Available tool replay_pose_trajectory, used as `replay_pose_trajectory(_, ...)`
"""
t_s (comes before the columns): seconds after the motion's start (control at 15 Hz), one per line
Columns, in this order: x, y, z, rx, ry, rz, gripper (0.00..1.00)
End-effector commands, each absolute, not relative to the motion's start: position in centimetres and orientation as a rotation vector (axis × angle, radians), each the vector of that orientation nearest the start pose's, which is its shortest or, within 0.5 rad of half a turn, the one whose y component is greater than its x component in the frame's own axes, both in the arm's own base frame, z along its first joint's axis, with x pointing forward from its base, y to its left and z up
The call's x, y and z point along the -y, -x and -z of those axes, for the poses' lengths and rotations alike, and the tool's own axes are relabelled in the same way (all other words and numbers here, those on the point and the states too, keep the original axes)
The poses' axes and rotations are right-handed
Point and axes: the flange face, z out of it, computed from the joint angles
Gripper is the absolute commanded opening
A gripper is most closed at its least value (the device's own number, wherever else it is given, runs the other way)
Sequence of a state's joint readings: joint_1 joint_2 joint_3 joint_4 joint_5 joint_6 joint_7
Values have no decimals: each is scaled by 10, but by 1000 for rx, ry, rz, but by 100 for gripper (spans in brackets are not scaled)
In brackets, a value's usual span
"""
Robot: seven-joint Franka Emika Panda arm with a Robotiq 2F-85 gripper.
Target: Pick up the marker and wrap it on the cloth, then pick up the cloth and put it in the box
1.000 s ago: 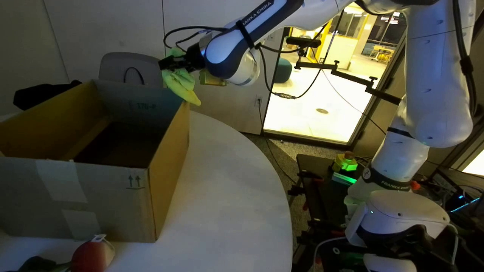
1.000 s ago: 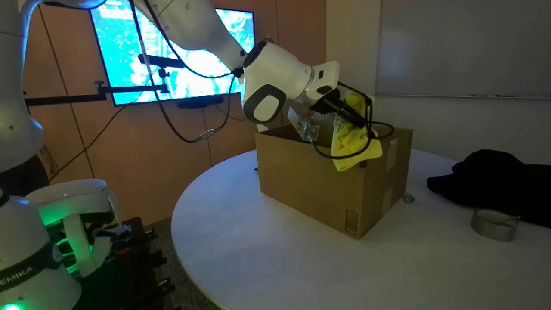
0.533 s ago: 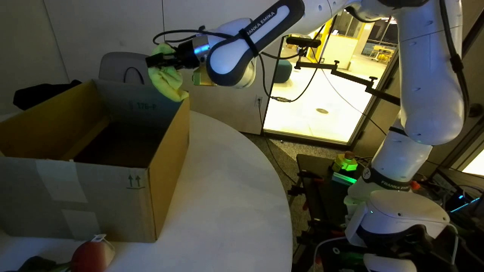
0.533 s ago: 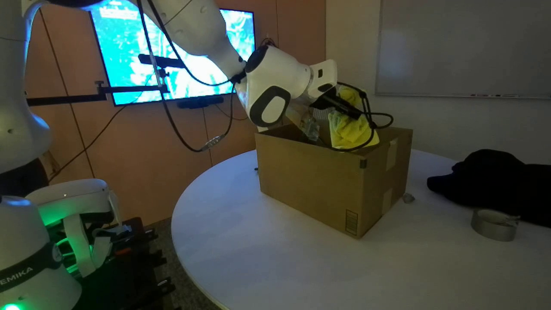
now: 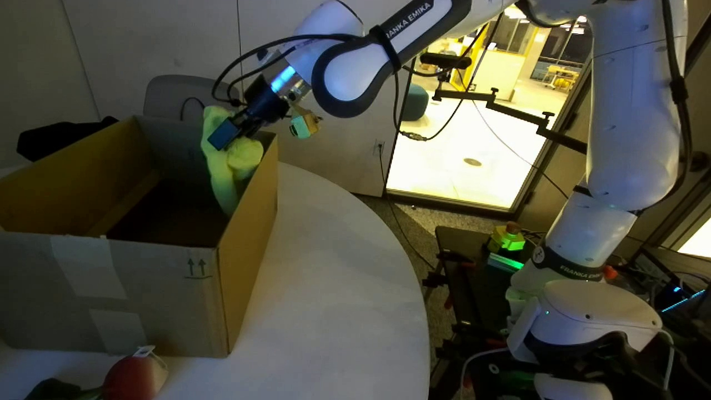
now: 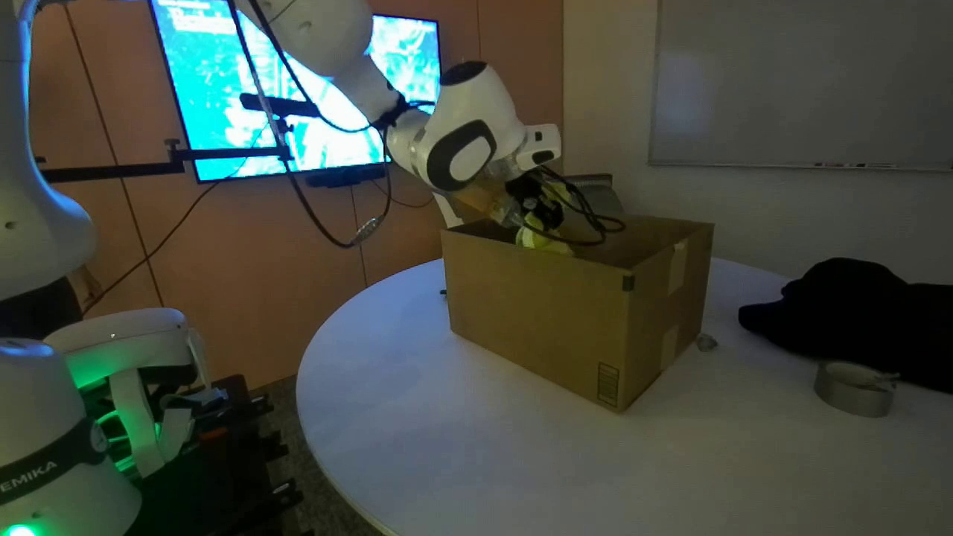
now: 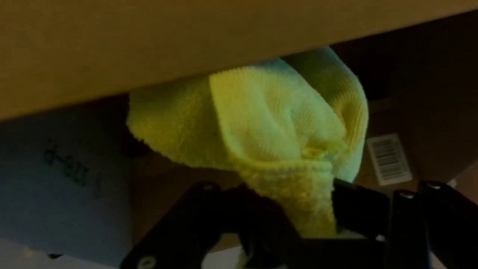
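since the hand (image 7: 308, 210) pinches the yellow cloth (image 7: 276, 117) and dangles it into the cardboard box (image 5: 166, 294), only letting go seems left, though no marker shows.

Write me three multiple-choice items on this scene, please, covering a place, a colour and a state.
1. Where does the box stand?
A. On the floor
B. On the table
C. On a chair

2. What colour is the cloth?
A. Red
B. Blue
C. Yellow

3. What state is the gripper in?
A. Closed on the cloth
B. Closed on nothing
C. Open and empty

1 B: both exterior views show it standing on the white tabletop.
2 C: its yellow fabric shows in the wrist view.
3 A: the wrist view shows the cloth pinched between its jaws.
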State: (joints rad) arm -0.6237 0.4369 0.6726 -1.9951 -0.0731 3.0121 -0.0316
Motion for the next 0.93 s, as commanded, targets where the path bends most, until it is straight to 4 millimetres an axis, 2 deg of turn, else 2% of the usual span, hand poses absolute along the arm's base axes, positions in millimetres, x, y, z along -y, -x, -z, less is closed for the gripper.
replay_pose_trajectory(0.0, -71, -652, -398, 166, 2874, 754, 54)
replay_pose_trajectory(0.07, -91, -651, -402, 227, 2900, 675, 61)
replay_pose_trajectory(0.13, -105, -650, -412, 295, 2906, 607, 68)
replay_pose_trajectory(0.2, -115, -650, -414, 339, 2936, 529, 77)
replay_pose_trajectory(0.4, -128, -649, -423, 410, 3055, 299, 98)
replay_pose_trajectory(0.6, -127, -654, -444, 391, 3171, 120, 100)
replay_pose_trajectory(0.87, -128, -657, -463, 367, 3213, -24, 100)
